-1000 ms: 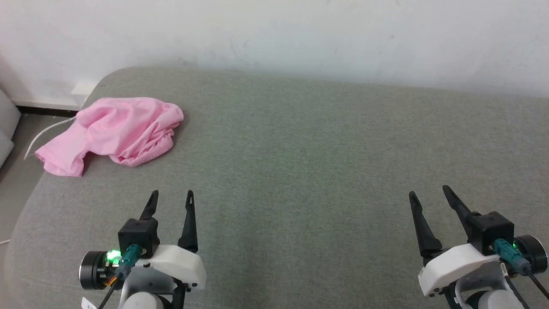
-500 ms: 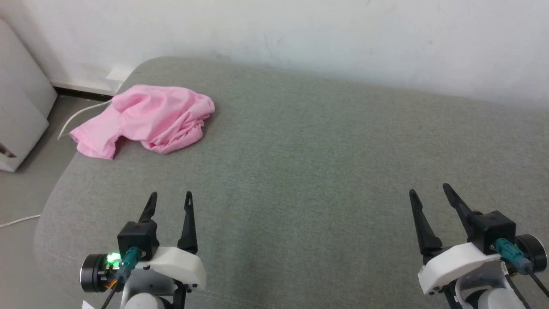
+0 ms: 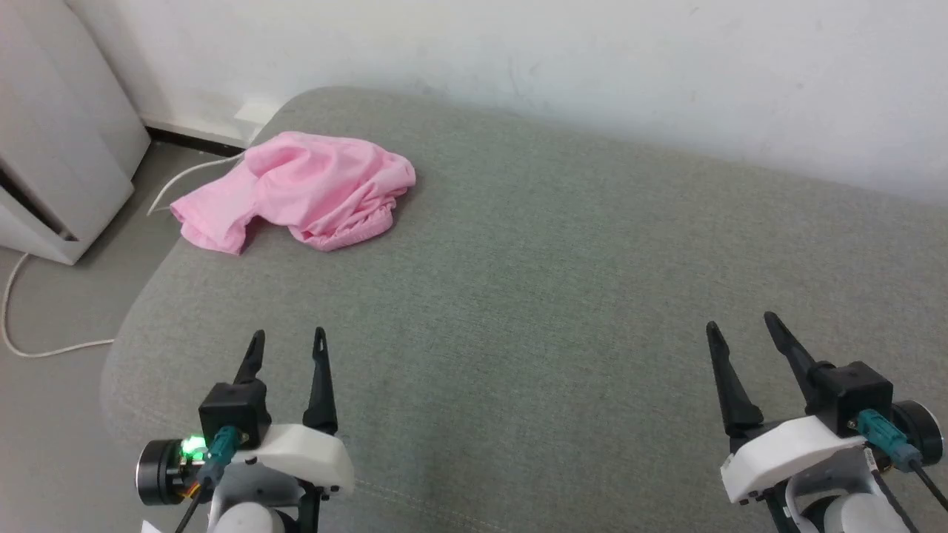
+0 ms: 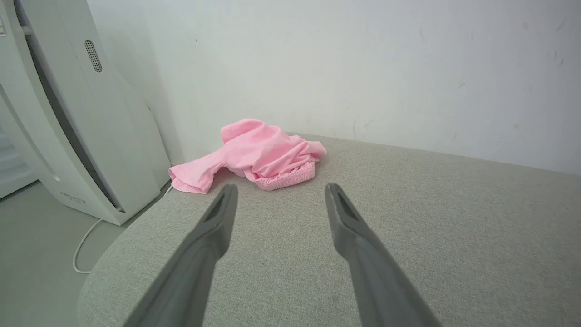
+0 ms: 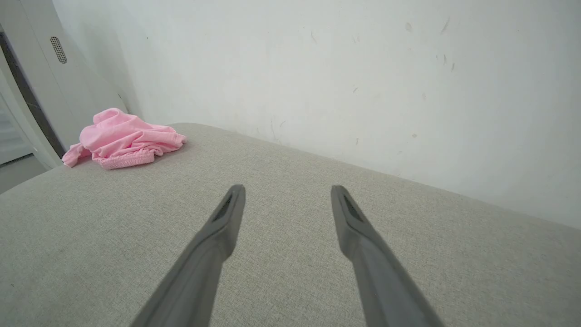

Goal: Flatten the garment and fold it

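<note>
Although a white appliance [image 3: 59,148] and a cable [image 3: 44,348] on the floor sit far off to the left, neither concerns you. Next comes the garment [image 3: 296,189]: a crumpled pink heap on the cushion [image 3: 555,296], well ahead of your left gripper [image 3: 289,333] and almost in line with its fingers. One leg trails leftward to the cushion's rounded edge, and the gathered waistband [image 4: 286,179] faces you on the near side.

Your left gripper is empty, its fingers moderately parted above bare cushion. Further right, your right gripper [image 3: 740,321] is the same: parted and holding nothing, with the garment far ahead and far to its left.

You are, I judge, at the opening reach, since nothing is flattened or folded yet. The next move likely calls for carrying the left gripper forward to the waistband or the trailing leg hem and pinching one edge only. You would then bring the right gripper well across to take a second point, so you can pull the heap open. Watch the trailing leg, because a careless tug could slide it off the edge.
</note>
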`<state>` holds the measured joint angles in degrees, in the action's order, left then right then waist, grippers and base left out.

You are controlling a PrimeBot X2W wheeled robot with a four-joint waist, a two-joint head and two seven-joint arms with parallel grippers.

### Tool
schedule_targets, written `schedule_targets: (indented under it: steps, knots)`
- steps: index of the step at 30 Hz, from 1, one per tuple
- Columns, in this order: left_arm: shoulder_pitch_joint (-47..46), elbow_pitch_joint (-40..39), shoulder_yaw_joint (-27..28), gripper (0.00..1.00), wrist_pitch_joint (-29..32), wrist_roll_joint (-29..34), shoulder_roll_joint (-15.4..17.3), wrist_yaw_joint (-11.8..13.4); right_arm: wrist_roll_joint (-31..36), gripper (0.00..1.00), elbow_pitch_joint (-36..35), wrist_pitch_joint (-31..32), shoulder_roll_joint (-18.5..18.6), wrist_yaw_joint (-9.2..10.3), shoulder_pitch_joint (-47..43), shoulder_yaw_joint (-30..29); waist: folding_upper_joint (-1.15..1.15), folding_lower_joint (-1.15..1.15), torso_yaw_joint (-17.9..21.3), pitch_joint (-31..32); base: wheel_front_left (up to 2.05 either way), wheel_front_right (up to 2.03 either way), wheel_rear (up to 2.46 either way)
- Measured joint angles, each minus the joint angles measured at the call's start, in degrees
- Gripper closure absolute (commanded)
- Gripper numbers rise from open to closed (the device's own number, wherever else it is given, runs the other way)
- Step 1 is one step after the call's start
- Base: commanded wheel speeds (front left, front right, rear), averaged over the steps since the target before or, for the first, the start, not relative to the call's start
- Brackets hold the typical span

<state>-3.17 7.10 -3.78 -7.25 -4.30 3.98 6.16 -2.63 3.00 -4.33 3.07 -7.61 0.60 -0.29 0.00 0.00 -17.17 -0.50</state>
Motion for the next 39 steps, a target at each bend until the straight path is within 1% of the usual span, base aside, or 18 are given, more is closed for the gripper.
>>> schedule_targets:
  steps: [22,39]
  knots:
    - [-1.1,2.4,-0.8,0.0,-2.7,-2.0,0.7,2.1,-1.0,0.0,1.1,-1.8,0.0,0.0,0.4,0.3,0.0,0.0,-6.7,0.1,0.0,0.0,0.0]
    - [-2.0,4.2,-1.2,0.0,-4.7,-3.4,1.3,4.5,-1.8,0.0,2.1,-2.8,0.0,0.0,1.2,0.9,0.0,0.0,-11.7,0.1,0.0,0.0,0.0]
